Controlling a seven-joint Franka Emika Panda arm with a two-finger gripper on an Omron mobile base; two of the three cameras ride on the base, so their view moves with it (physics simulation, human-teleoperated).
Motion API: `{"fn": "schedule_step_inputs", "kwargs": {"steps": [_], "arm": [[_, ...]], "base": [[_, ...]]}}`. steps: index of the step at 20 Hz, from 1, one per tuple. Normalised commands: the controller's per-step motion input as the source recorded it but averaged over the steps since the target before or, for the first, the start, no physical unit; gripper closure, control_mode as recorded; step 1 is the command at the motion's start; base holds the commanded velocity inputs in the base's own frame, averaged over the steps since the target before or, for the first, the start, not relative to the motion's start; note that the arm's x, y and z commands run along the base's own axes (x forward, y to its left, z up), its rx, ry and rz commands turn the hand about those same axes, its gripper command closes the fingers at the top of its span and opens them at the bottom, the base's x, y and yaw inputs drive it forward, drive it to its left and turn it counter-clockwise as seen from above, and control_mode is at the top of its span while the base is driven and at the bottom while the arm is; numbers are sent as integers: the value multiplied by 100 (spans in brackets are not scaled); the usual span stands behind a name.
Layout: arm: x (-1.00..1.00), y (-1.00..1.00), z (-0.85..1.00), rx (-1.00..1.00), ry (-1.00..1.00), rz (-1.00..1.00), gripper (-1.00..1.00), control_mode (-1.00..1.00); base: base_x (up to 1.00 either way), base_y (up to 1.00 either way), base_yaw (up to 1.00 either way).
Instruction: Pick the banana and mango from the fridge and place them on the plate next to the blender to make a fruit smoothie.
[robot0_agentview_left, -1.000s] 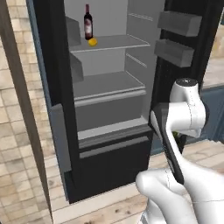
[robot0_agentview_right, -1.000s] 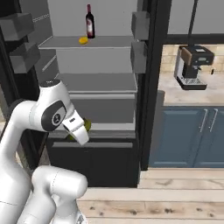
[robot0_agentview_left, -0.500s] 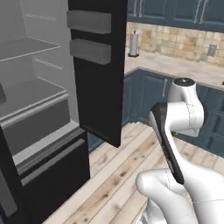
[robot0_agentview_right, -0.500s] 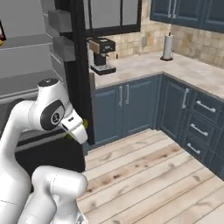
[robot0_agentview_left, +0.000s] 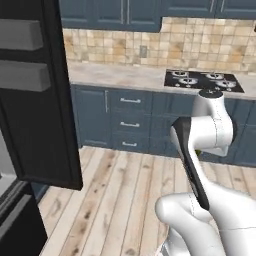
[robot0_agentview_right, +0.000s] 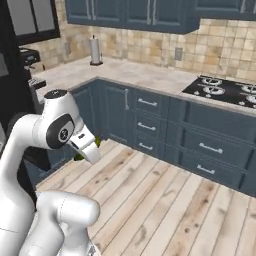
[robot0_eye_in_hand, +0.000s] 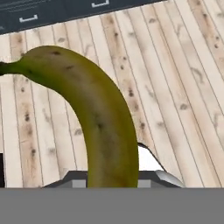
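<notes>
The banana (robot0_eye_in_hand: 94, 113), greenish-yellow with dark specks, fills the middle of the hand view with its stem to the upper left. My gripper (robot0_eye_in_hand: 114, 177) is shut on its lower end, above the wooden floor. In the right base view the gripper (robot0_agentview_right: 89, 149) hangs off the folded arm, and a bit of the green banana (robot0_agentview_right: 96, 142) peeks past the hand. In the left base view a green sliver of banana (robot0_agentview_left: 198, 151) shows behind the arm. The fridge's black open door (robot0_agentview_left: 40, 100) stands at the left. The mango, the plate and the blender are out of view.
Blue cabinets with drawers (robot0_agentview_left: 130, 122) run under a pale counter with a black cooktop (robot0_agentview_left: 204, 80). A paper towel roll (robot0_agentview_right: 94, 50) stands on the corner counter, a coffee machine (robot0_agentview_right: 30, 57) further left. Wooden floor (robot0_agentview_left: 120, 200) lies open ahead.
The whole picture has swung from the fridge interior to the cabinets and cooktop, so the base has turned. The banana stays in the gripper and the arm keeps its folded pose.
</notes>
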Motion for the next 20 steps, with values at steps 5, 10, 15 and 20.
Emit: {"fn": "schedule_step_inputs", "kwargs": {"steps": [5,10,15,20], "arm": [[0,0,0,0,0,0,100,100],[0,0,0,0,0,0,100,100],[0,0,0,0,0,0,100,100],[0,0,0,0,0,0,100,100]], "base": [[23,-10,-72],[13,-2,-78],[7,0,-80],[9,0,-79]]}}
